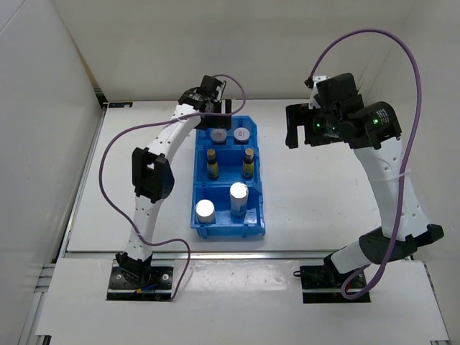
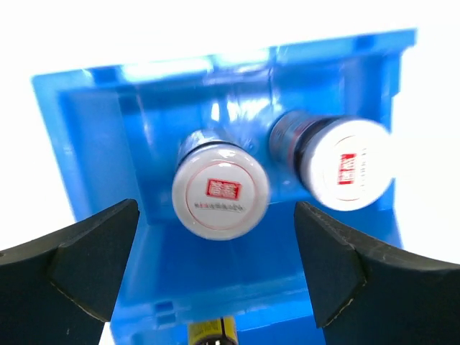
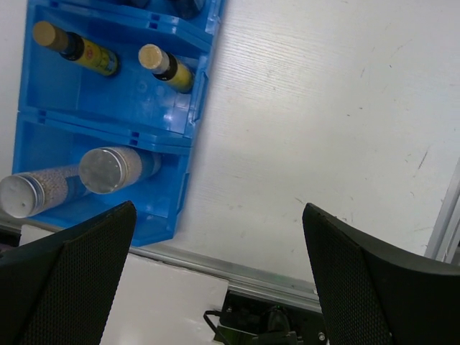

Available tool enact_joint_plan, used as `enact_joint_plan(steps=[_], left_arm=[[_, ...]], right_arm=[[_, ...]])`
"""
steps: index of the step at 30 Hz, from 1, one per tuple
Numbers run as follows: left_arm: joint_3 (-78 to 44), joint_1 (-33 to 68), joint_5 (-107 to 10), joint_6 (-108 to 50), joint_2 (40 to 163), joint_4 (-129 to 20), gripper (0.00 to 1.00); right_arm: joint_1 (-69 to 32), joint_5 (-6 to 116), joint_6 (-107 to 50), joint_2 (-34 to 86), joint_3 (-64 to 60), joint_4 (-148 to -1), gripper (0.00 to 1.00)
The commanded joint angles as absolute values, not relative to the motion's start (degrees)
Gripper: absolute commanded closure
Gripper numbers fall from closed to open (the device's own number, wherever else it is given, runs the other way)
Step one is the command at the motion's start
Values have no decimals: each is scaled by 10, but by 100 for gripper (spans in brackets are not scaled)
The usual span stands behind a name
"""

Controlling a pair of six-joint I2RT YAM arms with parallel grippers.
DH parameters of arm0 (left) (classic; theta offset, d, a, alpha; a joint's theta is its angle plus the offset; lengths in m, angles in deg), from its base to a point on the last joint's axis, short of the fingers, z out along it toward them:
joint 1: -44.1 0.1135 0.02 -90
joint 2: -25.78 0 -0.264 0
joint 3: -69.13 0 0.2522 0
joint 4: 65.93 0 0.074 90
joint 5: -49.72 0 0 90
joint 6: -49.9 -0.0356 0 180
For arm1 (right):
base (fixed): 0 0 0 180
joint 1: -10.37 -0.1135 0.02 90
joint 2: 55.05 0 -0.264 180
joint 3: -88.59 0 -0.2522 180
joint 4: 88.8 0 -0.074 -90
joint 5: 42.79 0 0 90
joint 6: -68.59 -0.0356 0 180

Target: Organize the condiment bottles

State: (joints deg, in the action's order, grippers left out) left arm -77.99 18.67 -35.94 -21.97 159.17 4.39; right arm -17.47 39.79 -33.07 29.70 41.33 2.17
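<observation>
Everything sits in the blue bin (image 2: 86, 144), paired by kind: squat jars (image 2: 221, 190) in the far compartment, yellow bottles (image 3: 79, 47) in the middle, silver-topped cylinders (image 3: 108, 169) nearest. The left hand (image 2: 215, 215) hovers wide open over the jars, holding nothing. The right hand (image 3: 219, 215) (also spread, empty) hangs over the counter (image 3: 323, 108) beside the bin. Sorting looks finished, so lift the left hand straight up, fingers apart, clear of both lids.

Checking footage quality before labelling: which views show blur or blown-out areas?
Left wrist: the jar at frame right is smeared, the centre jar sharper, background beyond the blue bin blown white. Right wrist: table crisp. Top external: evenly lit, sharp.
</observation>
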Motion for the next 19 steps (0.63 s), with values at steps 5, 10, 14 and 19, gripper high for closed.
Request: enact_joint_plan(steps=[5, 10, 14, 19], left_arm=[[-844, 190, -311, -193, 1447, 41, 0], [-762, 190, -220, -216, 1301, 41, 0], [-593, 190, -138, -247, 1161, 26, 0], [-295, 190, -153, -315, 976, -69, 0]], right_arm=[[-176, 338, -357, 291, 392, 34, 0], [-176, 303, -377, 264, 346, 31, 0], [-176, 284, -377, 224, 316, 5, 0], [-171, 250, -354, 178, 295, 5, 0]])
